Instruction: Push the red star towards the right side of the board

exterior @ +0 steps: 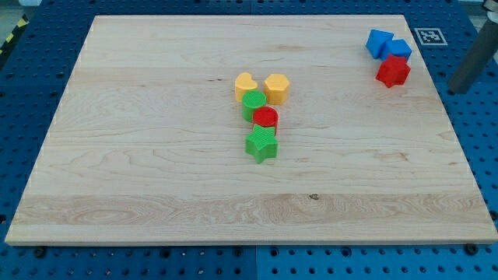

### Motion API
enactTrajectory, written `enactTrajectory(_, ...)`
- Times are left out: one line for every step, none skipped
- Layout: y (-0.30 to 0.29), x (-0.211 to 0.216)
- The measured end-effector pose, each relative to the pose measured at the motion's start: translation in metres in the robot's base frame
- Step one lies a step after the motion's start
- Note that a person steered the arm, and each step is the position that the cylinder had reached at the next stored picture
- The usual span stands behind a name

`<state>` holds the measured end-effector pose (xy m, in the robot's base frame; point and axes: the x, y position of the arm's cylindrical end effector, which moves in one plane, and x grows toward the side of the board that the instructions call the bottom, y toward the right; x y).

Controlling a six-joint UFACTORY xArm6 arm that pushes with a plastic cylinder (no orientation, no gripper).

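The near edge of the pale wooden desk ran along the view's bottom, its light, streaked grain carrying one small dark knot, and around it lay a blue perforated metal base dotted with rows of holes. Toward the middle of the desk sat a tight cluster of ribbed plastic blocks: nearest was a green star-shaped block, touching behind it a small red rounded block, then a green rounded block, and behind that a yellow heart-like block just beside a yellow hexagonal block on the view's right. Farther back, near the top right corner, the red star-shaped block lay on the desk, touching a blue block behind it, with a second blue block of uncertain shape touching that one on the view's left. A black-and-white square marker tag sat at the desk's far right corner. The arm's gripper, looking like a straight dark rod, slanted in from the view's right edge and held nothing; my tip stood at the desk's right edge, apart from the red star and on its right, touching no block.
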<state>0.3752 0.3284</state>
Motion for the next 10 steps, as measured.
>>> enactTrajectory(-0.007,-0.007)
enactTrajectory(-0.019,-0.007)
enactTrajectory(-0.033,-0.007)
enactTrajectory(-0.041,-0.007)
enactTrajectory(-0.061,-0.007)
enactTrajectory(-0.076,-0.007)
enactTrajectory(-0.079,-0.007)
enactTrajectory(-0.073,-0.011)
enactTrajectory(-0.059,-0.011)
enactTrajectory(-0.076,-0.011)
